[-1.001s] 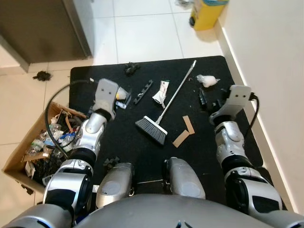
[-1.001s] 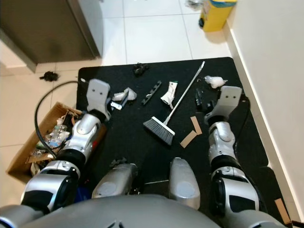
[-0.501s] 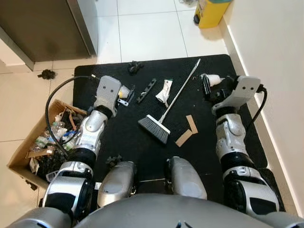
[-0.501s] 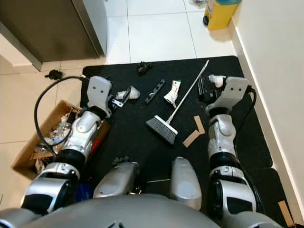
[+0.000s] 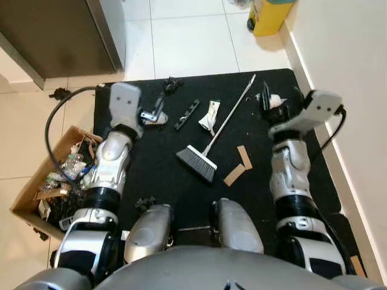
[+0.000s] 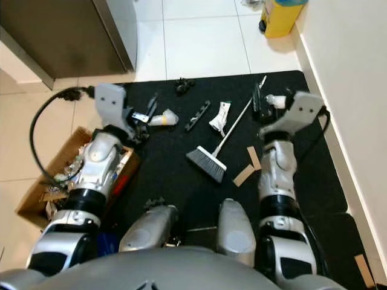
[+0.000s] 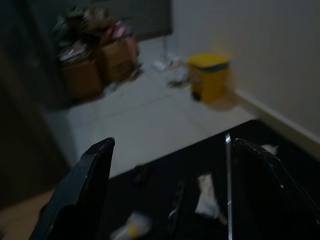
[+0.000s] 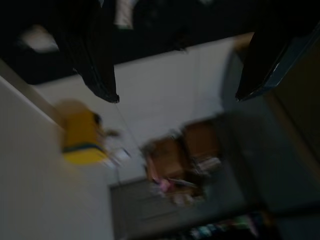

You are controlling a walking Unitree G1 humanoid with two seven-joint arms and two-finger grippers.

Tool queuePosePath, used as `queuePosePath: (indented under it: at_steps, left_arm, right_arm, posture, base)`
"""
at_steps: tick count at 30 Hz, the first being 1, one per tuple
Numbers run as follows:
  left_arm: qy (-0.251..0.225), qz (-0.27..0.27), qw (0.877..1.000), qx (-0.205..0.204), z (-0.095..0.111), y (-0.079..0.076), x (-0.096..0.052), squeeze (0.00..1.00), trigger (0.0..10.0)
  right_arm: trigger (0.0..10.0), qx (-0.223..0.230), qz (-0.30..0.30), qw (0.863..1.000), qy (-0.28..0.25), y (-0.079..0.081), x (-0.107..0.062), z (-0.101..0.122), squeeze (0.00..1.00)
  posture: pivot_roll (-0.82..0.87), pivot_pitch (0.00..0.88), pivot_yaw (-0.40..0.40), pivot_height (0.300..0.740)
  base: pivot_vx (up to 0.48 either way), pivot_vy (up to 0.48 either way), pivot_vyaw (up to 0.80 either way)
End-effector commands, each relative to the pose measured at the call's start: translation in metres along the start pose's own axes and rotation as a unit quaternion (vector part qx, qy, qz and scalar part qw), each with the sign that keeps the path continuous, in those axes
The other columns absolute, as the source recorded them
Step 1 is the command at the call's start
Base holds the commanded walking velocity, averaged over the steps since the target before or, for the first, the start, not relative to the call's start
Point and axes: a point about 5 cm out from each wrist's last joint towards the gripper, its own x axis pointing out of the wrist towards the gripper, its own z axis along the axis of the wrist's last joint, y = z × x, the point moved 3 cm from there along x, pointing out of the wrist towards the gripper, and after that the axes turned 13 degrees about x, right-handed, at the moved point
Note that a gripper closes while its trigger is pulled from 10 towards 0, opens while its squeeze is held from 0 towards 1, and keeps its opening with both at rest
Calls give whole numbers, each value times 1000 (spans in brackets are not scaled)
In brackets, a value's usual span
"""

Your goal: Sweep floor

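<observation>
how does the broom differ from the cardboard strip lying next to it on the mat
The broom is long, with a thin silver handle and dark grey bristles; the cardboard strip is short, flat and brown. The broom reaches diagonally across the black mat, while the strip stays near the bristle end. Both lie loose, with neither gripper touching them.

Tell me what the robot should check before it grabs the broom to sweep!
1. Broom within reach, lying on the black mat: ok.
2. Left gripper fingers open: ok.
3. Right gripper fingers open: ok.
4. Broom handle free of litter: cannot tell; a white wrapper lies right beside it.
5. Either gripper at the handle: not ok, both are raised above the mat.
6. Cardboard box for rubbish nearby: ok.
</observation>
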Motion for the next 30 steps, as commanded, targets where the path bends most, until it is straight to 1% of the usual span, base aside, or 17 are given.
queuePosePath:
  at_steps: [1,3,7,10,12,13,14,15,17,18,20,24,26,27,28,29,30]
  left_arm:
    - [-6,-15,1000,7,9,-7,1,0,10000]
    - [-5,-33,999,-2,13,-13,-3,0,10000]
    - [-1,-46,999,-5,14,-17,-6,0,10000]
    - [16,-30,999,20,10,-11,-7,0,10000]
    - [21,-26,999,25,8,-9,-6,0,10000]
    - [28,-27,999,36,8,-7,-7,0,10000]
    - [28,-27,999,36,8,-7,-7,0,10000]
    - [26,-19,998,45,12,-1,-8,0,10000]
    - [25,-13,999,47,15,2,-9,0,10000]
    - [7,8,999,50,27,11,-13,0,10000]
    - [7,8,999,50,27,11,-13,0,10000]
    - [-7,49,998,45,45,29,-24,0,10000]
    - [-6,57,998,39,49,32,-26,0,10000]
    - [11,59,998,34,49,34,-26,0,10000]
    - [11,59,998,34,49,34,-26,0,10000]
    - [46,59,997,22,44,35,-26,0,10000]
    - [46,59,997,22,44,35,-26,0,10000]
  right_arm:
    - [10000,23,9,1000,-3,10,2,4,0]
    - [10000,33,13,999,-2,16,-2,4,0]
    - [10000,33,18,999,4,21,-7,2,0]
    - [10000,16,36,999,12,35,-10,0,0]
    - [10000,11,40,999,12,38,-9,0,0]
    - [10000,1,47,999,7,43,-7,3,0]
    - [10000,1,47,999,7,43,-7,3,0]
    - [10000,-13,50,999,-12,50,-2,15,0]
    - [10000,-15,49,999,-17,51,-1,20,0]
    - [10000,-25,45,998,-23,51,-3,30,0]
    - [10000,-25,45,998,-23,51,-3,30,0]
    - [10000,-75,24,997,-14,44,-11,47,0]
    - [10000,-70,17,997,-12,42,-12,52,0]
    - [10000,-71,4,997,0,39,-12,54,0]
    - [10000,-71,4,997,0,39,-12,54,0]
    - [10000,-62,-7,998,11,37,-11,58,0]
    - [10000,-62,-7,998,11,37,-11,58,0]
  posture:
    - [51,0,-8,740]
    - [52,0,-6,740]
    - [50,0,1,740]
    - [42,0,14,740]
    - [42,0,14,740]
    - [40,0,19,740]
    - [40,0,19,740]
    - [39,0,21,740]
    - [39,0,20,740]
    - [45,0,14,740]
    - [45,0,14,740]
    - [58,0,4,740]
    - [66,0,-5,740]
    - [68,0,-7,740]
    - [68,0,-7,740]
    - [66,0,-5,740]
    - [66,0,-5,740]
  base:
    - [0,0,0]
    - [0,0,0]
    - [0,0,0]
    - [0,0,0]
    - [0,0,0]
    - [0,0,0]
    - [0,0,0]
    - [0,0,0]
    - [0,0,0]
    - [0,0,0]
    - [0,0,0]
    - [0,0,0]
    - [0,0,0]
    - [0,0,0]
    - [0,0,0]
    - [0,0,0]
    - [0,0,0]
